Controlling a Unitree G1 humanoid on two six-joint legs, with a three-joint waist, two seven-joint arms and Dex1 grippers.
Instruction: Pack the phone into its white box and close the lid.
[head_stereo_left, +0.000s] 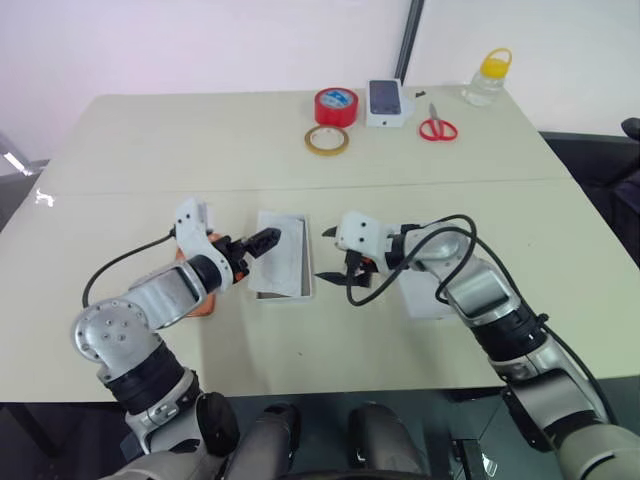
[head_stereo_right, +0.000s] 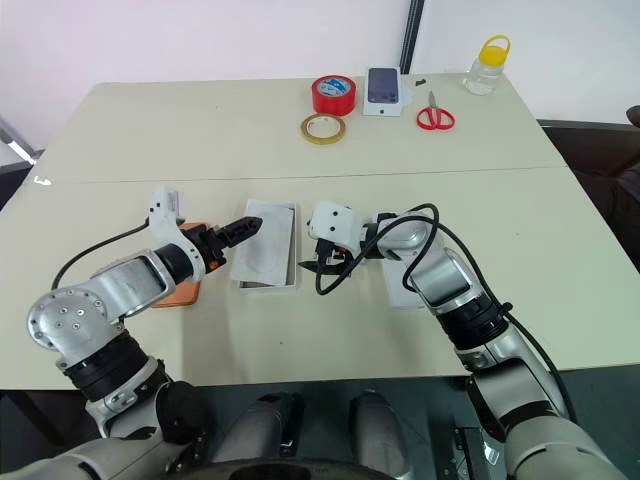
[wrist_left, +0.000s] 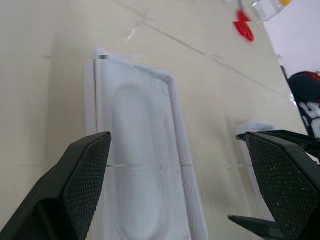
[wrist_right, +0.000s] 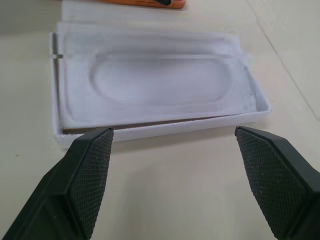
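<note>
The white box (head_stereo_left: 308, 272) lies mid-table, with a flat white insert with an oval recess (wrist_right: 160, 80) resting aslant in it. A strip of brownish floor (wrist_right: 130, 123) shows under the insert's near edge. My left gripper (head_stereo_left: 268, 240) hovers open over the box's left side, nothing between its fingers (wrist_left: 85, 175). My right gripper (head_stereo_left: 324, 255) stands open just right of the box, facing its long wall and empty. The copper-orange phone (head_stereo_right: 183, 293) lies left of the box, mostly hidden under my left forearm. The white lid (head_stereo_left: 428, 297) lies right of the box, partly under my right arm.
At the table's far side stand a red tape roll (head_stereo_left: 336, 105), a yellow tape ring (head_stereo_left: 327, 139), a small white box showing a dark phone (head_stereo_left: 387, 102), red scissors (head_stereo_left: 437, 128) and a yellow-capped bottle (head_stereo_left: 487, 78). A seam crosses the tabletop behind the box.
</note>
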